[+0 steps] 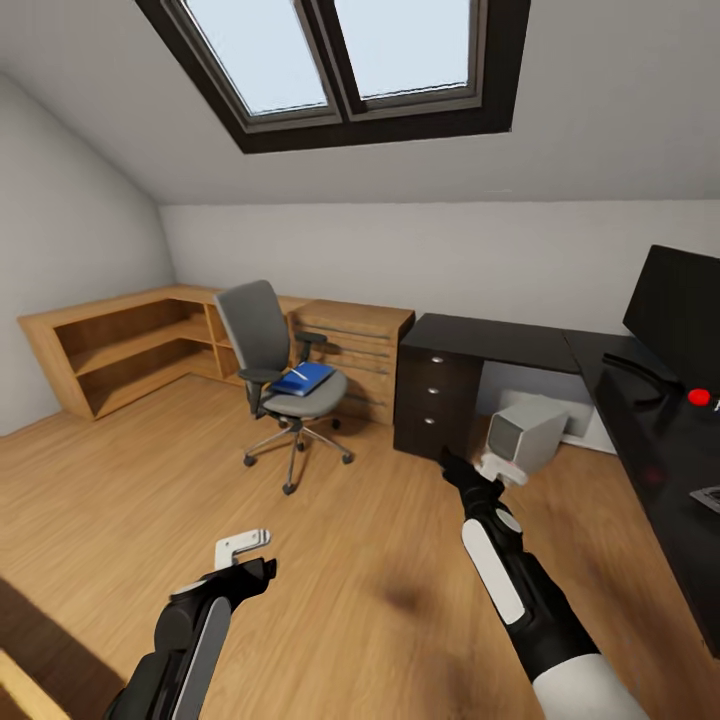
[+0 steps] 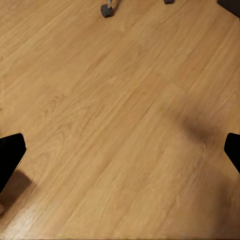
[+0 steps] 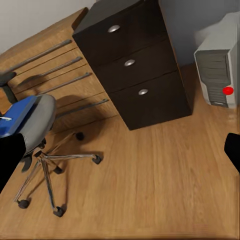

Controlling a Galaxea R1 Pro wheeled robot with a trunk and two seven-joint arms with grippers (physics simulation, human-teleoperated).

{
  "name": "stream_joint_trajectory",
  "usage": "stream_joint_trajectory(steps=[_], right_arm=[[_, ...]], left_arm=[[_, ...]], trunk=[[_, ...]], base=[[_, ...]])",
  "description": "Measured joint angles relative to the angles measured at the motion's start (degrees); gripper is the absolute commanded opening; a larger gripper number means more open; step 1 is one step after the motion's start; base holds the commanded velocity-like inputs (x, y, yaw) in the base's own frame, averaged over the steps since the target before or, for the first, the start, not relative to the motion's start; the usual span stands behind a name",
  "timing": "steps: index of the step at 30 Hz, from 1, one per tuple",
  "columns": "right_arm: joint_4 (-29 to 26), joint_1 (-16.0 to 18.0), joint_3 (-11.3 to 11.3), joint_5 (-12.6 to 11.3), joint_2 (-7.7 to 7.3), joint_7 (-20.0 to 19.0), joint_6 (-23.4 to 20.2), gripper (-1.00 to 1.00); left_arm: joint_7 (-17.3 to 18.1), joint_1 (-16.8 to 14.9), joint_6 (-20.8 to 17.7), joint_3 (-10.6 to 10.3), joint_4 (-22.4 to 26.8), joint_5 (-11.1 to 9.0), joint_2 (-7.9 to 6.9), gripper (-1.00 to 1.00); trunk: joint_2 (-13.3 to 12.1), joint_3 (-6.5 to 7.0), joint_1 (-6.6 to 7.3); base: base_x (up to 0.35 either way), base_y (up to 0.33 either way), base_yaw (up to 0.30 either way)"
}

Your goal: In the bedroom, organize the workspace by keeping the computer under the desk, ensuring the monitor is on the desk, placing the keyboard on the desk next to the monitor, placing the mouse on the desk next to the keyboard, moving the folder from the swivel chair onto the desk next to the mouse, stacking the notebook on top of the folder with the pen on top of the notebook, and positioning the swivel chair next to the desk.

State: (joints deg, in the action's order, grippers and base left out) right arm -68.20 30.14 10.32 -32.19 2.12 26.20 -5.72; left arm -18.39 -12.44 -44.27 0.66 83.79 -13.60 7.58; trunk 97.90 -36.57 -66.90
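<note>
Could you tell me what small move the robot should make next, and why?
Probably roll the base toward the swivel chair, because the blue folder lies on its seat, apart from the desk, and both the left end effector and the right end effector hang over bare floor, seemingly too far away to grasp it.

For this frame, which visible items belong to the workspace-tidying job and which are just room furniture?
Job items: swivel chair, blue folder on its seat, desk, computer, monitor.

Just there: wooden drawer chest, wooden corner shelf unit, skylight.
</note>
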Motion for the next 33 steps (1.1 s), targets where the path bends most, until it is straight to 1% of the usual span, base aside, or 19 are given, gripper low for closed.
stream_joint_trajectory(steps=[5,9,12,21,28,31,33], right_arm=[[-1.14,-0.68,0.06,0.53,0.13,0.18,-0.18,1.0],[-1.63,-0.9,0.22,0.71,0.32,0.28,-0.14,1.0],[-1.76,-0.99,0.45,0.46,0.5,0.32,-0.17,1.0],[-1.86,-1.0,0.35,0.6,0.45,0.36,-0.14,1.0],[-1.34,-1.01,0.25,0.84,0.3,0.46,-0.24,1.0],[-0.51,-1.01,0.21,0.84,0.28,0.48,-0.29,1.0],[0.48,-1.01,0.17,0.88,0.27,0.49,-0.33,1.0]], left_arm=[[-0.59,0.0,0.89,0.0,0.06,-0.04,0.02,1.0],[-0.73,0.0,2.96,0.0,0.03,-0.09,0.03,1.0],[-0.79,0.06,4.45,-0.03,0.05,-0.11,0.03,1.0],[-0.79,0.08,4.72,-0.08,0.08,-0.11,0.09,1.0],[-1.39,0.02,5.6,-0.31,0.55,-0.04,0.18,1.0],[-2.56,0.0,7.03,-0.88,0.7,-0.04,0.24,1.0],[-4.11,0.0,8.75,-2.12,0.77,-0.08,0.25,1.0]], trunk=[[-2.01,0.9,1.1],[-3.61,1.62,1.98],[-4.81,2.16,2.66],[-8.42,3.77,4.65],[-11.23,5.03,6.18],[-12.44,5.57,6.84],[-13.24,5.93,7.28]], base=[[-0.323,0.0,0.0],[-0.286,0.0,0.0],[-0.039,0.0,0.0],[-0.008,0.0,-0.003],[0.0,0.0,-0.149],[0.0,0.0,-0.234],[0.0,0.0,-0.251]])
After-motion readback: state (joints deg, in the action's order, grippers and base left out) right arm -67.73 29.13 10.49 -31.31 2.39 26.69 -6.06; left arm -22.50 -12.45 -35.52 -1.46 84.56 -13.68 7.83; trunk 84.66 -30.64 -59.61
